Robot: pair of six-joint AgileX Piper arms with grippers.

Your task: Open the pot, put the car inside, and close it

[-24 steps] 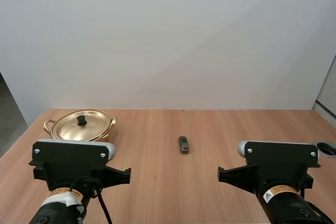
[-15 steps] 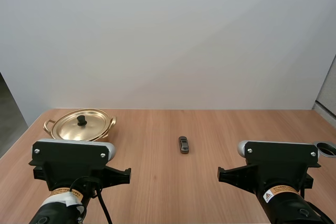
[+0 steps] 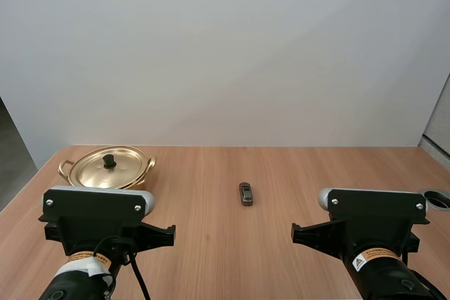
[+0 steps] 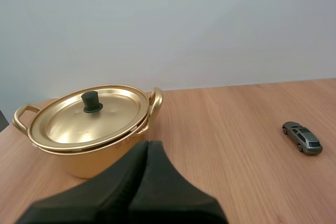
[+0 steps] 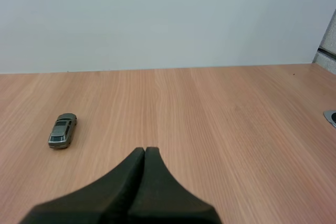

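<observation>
The gold pot [image 4: 79, 163] sits at the far left corner of the bench [image 3: 211, 244], its lid [image 4: 89, 116] on. The grey toy car [image 3: 245, 193] lies mid-bench, well apart from the pot. The left gripper [image 4: 147, 145] and right gripper [image 5: 145, 150] each have their fingers pressed together, empty.

Gold pot [image 4: 79, 162] with black lid knob [image 4: 91, 101], grey car [image 4: 302, 138], light-brown wood-grain table [image 4: 226, 119].

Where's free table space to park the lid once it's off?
Bare table between the pot and the car is the nearest free patch. A wider one lies right of the car, toward the table's right edge. Crowded only at the far-left corner, where the pot sits with its lid on.
</observation>
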